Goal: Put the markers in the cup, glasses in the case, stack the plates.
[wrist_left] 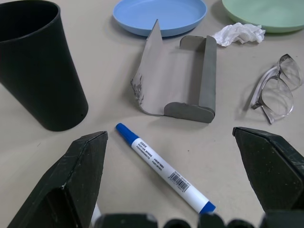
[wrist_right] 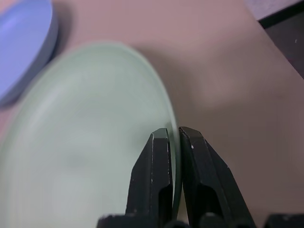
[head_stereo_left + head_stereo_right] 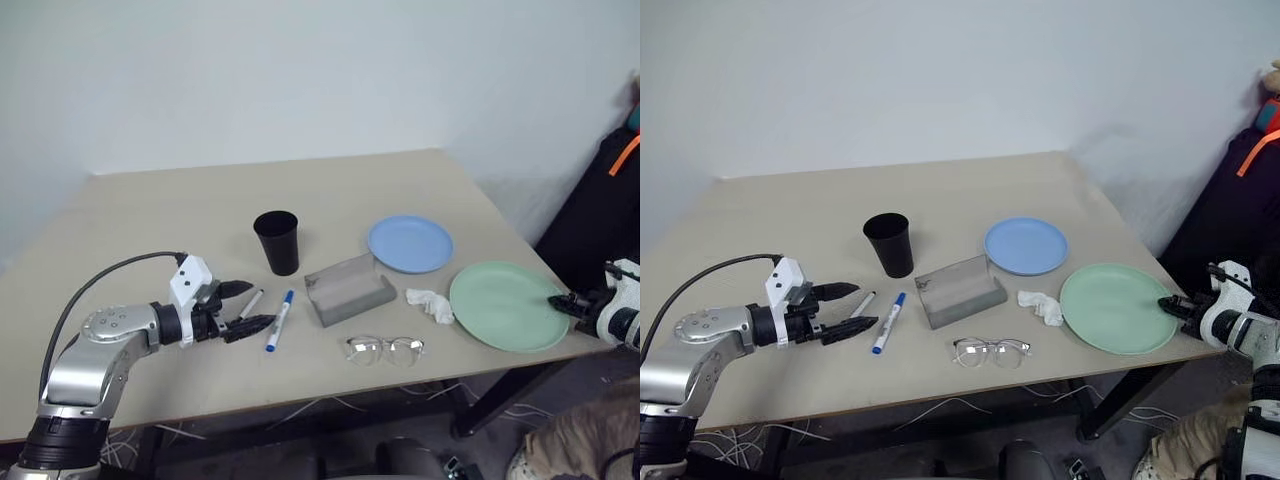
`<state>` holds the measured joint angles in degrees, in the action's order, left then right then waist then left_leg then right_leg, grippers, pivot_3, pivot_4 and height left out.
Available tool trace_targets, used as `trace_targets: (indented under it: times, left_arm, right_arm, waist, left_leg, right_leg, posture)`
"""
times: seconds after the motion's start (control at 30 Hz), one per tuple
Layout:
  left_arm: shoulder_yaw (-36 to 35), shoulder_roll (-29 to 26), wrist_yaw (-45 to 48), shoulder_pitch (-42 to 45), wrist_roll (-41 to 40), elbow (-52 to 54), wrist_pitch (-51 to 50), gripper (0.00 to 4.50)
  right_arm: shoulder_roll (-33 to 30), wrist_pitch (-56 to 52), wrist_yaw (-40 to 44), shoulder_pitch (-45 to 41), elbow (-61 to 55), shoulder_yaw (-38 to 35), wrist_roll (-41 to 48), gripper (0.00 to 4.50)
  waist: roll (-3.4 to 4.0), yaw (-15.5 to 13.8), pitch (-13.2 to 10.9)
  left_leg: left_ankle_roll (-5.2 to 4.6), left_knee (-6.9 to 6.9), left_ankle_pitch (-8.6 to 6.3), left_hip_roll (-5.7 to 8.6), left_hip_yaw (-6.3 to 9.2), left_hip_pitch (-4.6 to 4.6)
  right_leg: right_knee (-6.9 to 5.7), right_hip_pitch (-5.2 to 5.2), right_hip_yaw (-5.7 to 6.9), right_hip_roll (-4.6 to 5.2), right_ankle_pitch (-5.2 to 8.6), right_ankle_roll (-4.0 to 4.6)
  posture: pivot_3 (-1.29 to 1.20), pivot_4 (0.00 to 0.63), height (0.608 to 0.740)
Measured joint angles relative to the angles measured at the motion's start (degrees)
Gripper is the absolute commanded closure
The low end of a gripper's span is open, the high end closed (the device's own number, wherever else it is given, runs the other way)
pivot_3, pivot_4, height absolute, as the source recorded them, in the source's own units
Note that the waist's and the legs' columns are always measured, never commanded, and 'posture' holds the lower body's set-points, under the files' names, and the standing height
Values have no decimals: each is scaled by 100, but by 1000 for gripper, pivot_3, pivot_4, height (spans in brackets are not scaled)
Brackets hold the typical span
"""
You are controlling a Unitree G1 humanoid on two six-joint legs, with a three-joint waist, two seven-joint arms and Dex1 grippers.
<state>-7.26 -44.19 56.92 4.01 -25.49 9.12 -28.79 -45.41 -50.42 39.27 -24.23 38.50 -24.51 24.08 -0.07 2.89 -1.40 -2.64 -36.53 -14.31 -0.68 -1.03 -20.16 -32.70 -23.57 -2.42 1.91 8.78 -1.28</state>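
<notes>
The black cup [image 3: 277, 241] stands upright mid-table. Two markers lie left of the open grey case [image 3: 349, 289]: the black-capped one [image 3: 250, 303] sits between the fingers of my open left gripper [image 3: 256, 305], and the blue-capped one [image 3: 280, 319] lies just beyond its fingertips. The glasses [image 3: 385, 349] rest near the front edge. The light blue plate [image 3: 410, 243] lies behind the case. The mint green plate [image 3: 508, 305] is at the right, and my right gripper [image 2: 173, 132] is shut on its near right rim.
A crumpled white tissue [image 3: 431, 303] lies between the case and the green plate. The table's right edge [image 3: 560, 270] runs just past the green plate, with a dark object beyond it.
</notes>
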Motion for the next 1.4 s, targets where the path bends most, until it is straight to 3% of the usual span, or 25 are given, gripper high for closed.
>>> trace_targets:
  times: [0.3, 0.47, 0.7, 0.9, 1.07, 1.4]
  left_arm:
    - [1, 0, -5, 8, 0, 0, -17, 0]
    - [1, 1, -13, 12, -1, 0, -39, 0]
    - [3, 3, -52, 61, 0, 2, -89, 0]
    - [16, 33, -111, 108, -1, 18, -104, 0]
    - [15, 65, -153, 106, -2, 26, -105, 0]
    - [14, 119, -178, 114, 0, 26, -101, 0]
  right_arm:
    - [131, -583, -608, -681, 452, -1160, 787, 4160]
    - [367, -755, -886, -899, 230, -1321, 1024, 4160]
    - [1176, -938, -1605, -1393, -724, -1061, 1075, 4160]
    - [1809, -532, -2273, -1885, -835, -342, 688, 4160]
    - [1809, 149, -2412, -2316, -187, -5, 275, 4160]
    - [2105, 1609, -2632, -3141, 1992, 265, -365, 4160]
  waist:
    - [4, 5, -2]
    - [3, 24, -1]
    - [9, 23, -1]
    - [15, 11, -1]
    - [17, 8, 1]
    - [18, 76, 1]
  left_leg:
    - [-1, 11, 0, 3, 4, 3]
    - [-2, 29, 0, 3, 3, 14]
    - [-3, 39, 1, 2, 9, 19]
    - [-3, 39, 1, 4, 11, 8]
    - [-4, 39, 2, 6, 8, -42]
    - [-17, 41, 9, 5, 10, -38]
  right_leg:
    - [2, 3, -2, 0, 0, 0]
    - [3, 5, -6, 0, 0, 0]
    - [0, 3, -6, -4, 0, 0]
    - [1, -1, -6, -2, 0, 0]
    - [8, -25, -11, 0, 0, -1]
    - [2, -23, -13, -4, -1, 0]
  posture:
    - [0, 0, 732]
    - [0, 0, 732]
    - [0, 0, 732]
    - [0, 0, 732]
    - [0, 0, 732]
    - [0, 0, 732]
